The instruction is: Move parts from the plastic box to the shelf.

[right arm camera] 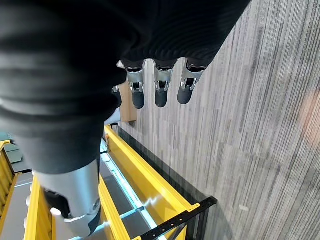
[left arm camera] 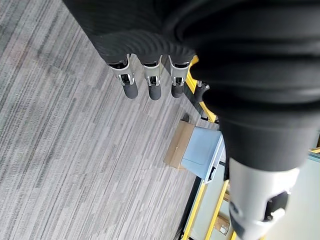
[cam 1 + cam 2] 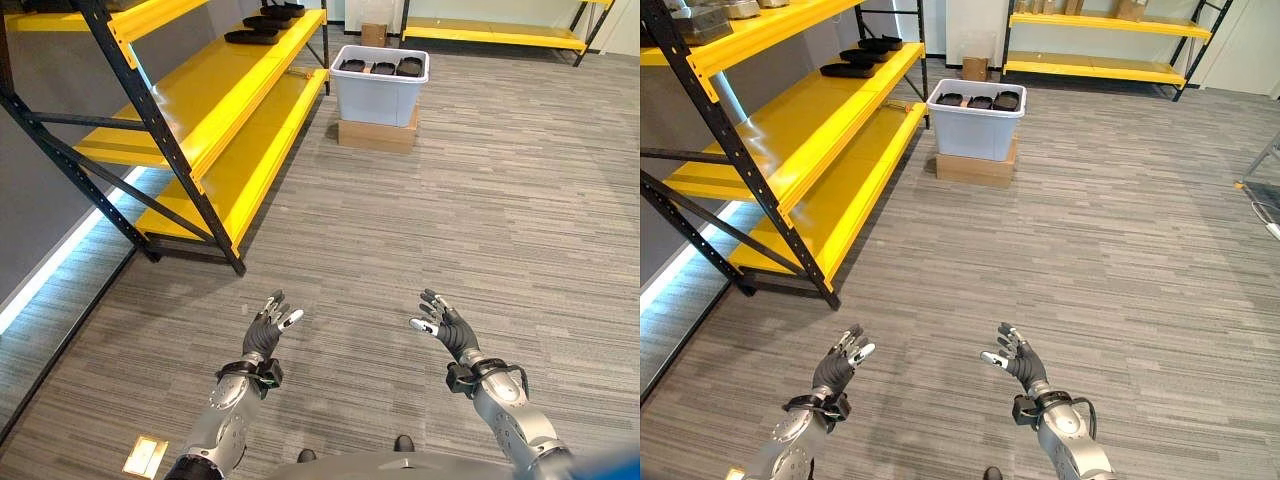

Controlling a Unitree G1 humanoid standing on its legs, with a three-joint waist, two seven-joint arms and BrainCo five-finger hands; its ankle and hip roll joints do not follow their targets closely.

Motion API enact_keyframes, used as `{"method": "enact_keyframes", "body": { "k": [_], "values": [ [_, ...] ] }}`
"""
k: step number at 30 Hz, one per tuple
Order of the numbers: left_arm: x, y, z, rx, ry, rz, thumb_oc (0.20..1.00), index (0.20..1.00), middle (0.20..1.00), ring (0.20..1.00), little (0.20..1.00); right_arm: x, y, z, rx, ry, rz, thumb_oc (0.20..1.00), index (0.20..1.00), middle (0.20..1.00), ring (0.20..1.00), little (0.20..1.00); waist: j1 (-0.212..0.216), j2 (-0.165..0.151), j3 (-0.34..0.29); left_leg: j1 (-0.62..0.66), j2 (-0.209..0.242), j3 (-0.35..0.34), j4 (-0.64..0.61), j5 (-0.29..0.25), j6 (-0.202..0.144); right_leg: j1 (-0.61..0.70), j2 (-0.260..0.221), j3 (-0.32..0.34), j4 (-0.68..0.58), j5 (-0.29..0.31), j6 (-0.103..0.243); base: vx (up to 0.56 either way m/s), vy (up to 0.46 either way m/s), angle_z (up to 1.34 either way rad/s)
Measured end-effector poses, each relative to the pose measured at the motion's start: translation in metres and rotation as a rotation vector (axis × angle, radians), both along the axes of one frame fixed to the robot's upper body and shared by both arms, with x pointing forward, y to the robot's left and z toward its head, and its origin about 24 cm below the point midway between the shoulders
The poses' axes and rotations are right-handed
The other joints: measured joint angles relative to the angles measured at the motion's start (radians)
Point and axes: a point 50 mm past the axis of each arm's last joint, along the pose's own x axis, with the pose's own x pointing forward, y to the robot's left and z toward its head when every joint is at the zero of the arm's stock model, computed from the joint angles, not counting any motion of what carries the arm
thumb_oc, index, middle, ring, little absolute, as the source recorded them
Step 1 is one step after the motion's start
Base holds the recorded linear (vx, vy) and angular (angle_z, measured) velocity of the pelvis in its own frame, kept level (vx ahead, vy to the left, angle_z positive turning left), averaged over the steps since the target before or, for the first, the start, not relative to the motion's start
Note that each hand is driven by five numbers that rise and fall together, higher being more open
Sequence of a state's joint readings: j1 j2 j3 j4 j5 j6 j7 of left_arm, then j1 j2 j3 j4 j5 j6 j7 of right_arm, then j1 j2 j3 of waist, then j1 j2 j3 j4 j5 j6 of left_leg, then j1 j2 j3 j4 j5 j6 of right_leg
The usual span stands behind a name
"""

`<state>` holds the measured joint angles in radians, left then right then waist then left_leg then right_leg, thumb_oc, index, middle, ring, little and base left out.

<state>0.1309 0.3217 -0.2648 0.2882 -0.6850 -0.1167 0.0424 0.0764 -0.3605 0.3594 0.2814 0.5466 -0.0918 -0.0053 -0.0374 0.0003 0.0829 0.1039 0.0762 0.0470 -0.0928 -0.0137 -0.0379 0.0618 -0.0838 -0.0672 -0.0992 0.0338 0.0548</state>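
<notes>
Bright even indoor light, glare strip under shelf (image 3: pixel 200 110), wrist-view foregrounds blurred.

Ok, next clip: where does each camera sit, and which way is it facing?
Left eye view: on the head, looking down at the carpet; left hand and right hand raised, open, empty.
Right eye view: beside it, same scene; plastic box on a cardboard box, ahead by the yellow shelf.
Left wrist view: along its own fingers toward the box.
Right wrist view: along its own fingers to carpet and shelf.
Shared: both eye views and the left wrist view show the box.
</notes>
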Motion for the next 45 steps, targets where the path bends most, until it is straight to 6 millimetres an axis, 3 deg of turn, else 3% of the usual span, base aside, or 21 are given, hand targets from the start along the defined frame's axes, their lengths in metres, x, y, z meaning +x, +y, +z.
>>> {"method": "enact_keyframes", "body": {
  "k": [26,33,36,39,40,41,42,43,44,45],
  "values": [
    [-0.001,0.0,-0.001,0.007,0.003,-0.003,1.0,1.0,1.0,1.0,1.0,-0.001,0.0,-0.001,0.0,0.004,0.0,1.0,1.0,1.0,1.0,1.0,-0.002,0.009,-0.031,-0.002,0.0,-0.029,0.0,0.002,0.004,0.014,0.0,-0.018,0.0,-0.004,-0.002,0.0,-0.01,0.01],
    [0.001,-0.001,0.0,0.006,-0.001,-0.002,1.0,1.0,1.0,1.0,1.0,0.001,-0.002,-0.002,-0.007,0.008,-0.004,1.0,1.0,1.0,1.0,1.0,0.001,0.01,-0.022,-0.031,0.023,-0.041,0.022,0.01,-0.004,-0.002,0.025,-0.034,0.002,-0.011,-0.011,-0.02,-0.125,0.08],
    [0.013,0.001,0.009,0.011,-0.044,-0.006,1.0,1.0,1.0,1.0,1.0,0.003,-0.004,-0.001,-0.001,0.009,-0.011,1.0,1.0,1.0,1.0,1.0,0.007,-0.015,0.027,-0.097,0.047,-0.057,0.144,-0.019,-0.008,-0.004,0.052,-0.029,0.002,-0.021,-0.038,0.06,-0.314,-0.01],
    [0.011,0.006,0.009,0.01,-0.043,0.012,1.0,1.0,1.0,1.0,1.0,0.006,-0.004,0.001,0.002,-0.004,-0.005,1.0,1.0,1.0,1.0,1.0,0.048,-0.054,0.081,-0.216,0.081,-0.095,0.444,-0.022,-0.024,-0.028,0.109,-0.004,0.076,-0.053,-0.113,0.06,-0.265,-0.28],
    [0.009,0.011,0.008,0.023,-0.035,0.019,1.0,1.0,1.0,1.0,1.0,0.006,-0.004,0.002,0.002,-0.006,-0.006,1.0,1.0,1.0,1.0,1.0,0.062,-0.065,0.103,-0.322,0.066,-0.178,0.632,0.046,-0.031,-0.036,0.119,0.008,0.105,-0.075,-0.15,0.1,-0.111,-0.11],
    [0.01,0.011,0.009,0.024,-0.038,0.019,1.0,1.0,1.0,1.0,1.0,0.005,-0.004,0.002,0.0,-0.006,-0.006,1.0,1.0,1.0,1.0,1.0,0.063,-0.091,0.11,-0.374,0.042,-0.218,0.699,0.12,-0.019,-0.042,0.116,0.009,0.108,-0.077,-0.163,0.25,-0.056,0.01],
    [0.01,0.01,0.009,0.023,-0.036,0.015,1.0,1.0,1.0,1.0,1.0,0.006,-0.005,0.003,0.002,-0.009,-0.014,1.0,1.0,1.0,1.0,1.0,0.064,-0.093,0.116,-0.424,0.026,-0.228,0.733,0.098,-0.017,-0.041,0.113,0.007,0.098,-0.081,-0.167,0.31,-0.024,0.15],
    [0.01,0.009,0.009,0.017,-0.036,0.013,1.0,1.0,1.0,1.0,1.0,0.007,-0.007,0.004,0.002,-0.015,-0.021,1.0,1.0,1.0,1.0,1.0,0.059,-0.093,0.118,-0.453,0.006,-0.202,0.668,0.056,-0.027,-0.04,0.109,0.009,0.068,-0.086,-0.156,0.33,0.009,0.24],
    [0.009,0.004,0.007,-0.002,-0.033,0.01,1.0,1.0,1.0,1.0,1.0,0.008,-0.012,0.003,-0.008,-0.014,-0.039,1.0,1.0,1.0,1.0,1.0,0.059,-0.081,0.119,-0.455,-0.004,-0.187,0.521,0.047,-0.024,-0.036,0.107,-0.001,0.049,-0.106,-0.117,0.19,0.016,0.16],
    [0.013,-0.002,0.01,-0.028,-0.053,0.007,1.0,1.0,1.0,1.0,1.0,0.012,-0.019,0.005,-0.023,-0.02,-0.054,1.0,1.0,1.0,1.0,1.0,0.072,-0.051,0.129,-0.432,0.005,-0.191,0.351,0.05,-0.023,-0.057,0.116,-0.022,0.083,-0.122,-0.122,0.29,0.019,-0.1]
  ]
}}
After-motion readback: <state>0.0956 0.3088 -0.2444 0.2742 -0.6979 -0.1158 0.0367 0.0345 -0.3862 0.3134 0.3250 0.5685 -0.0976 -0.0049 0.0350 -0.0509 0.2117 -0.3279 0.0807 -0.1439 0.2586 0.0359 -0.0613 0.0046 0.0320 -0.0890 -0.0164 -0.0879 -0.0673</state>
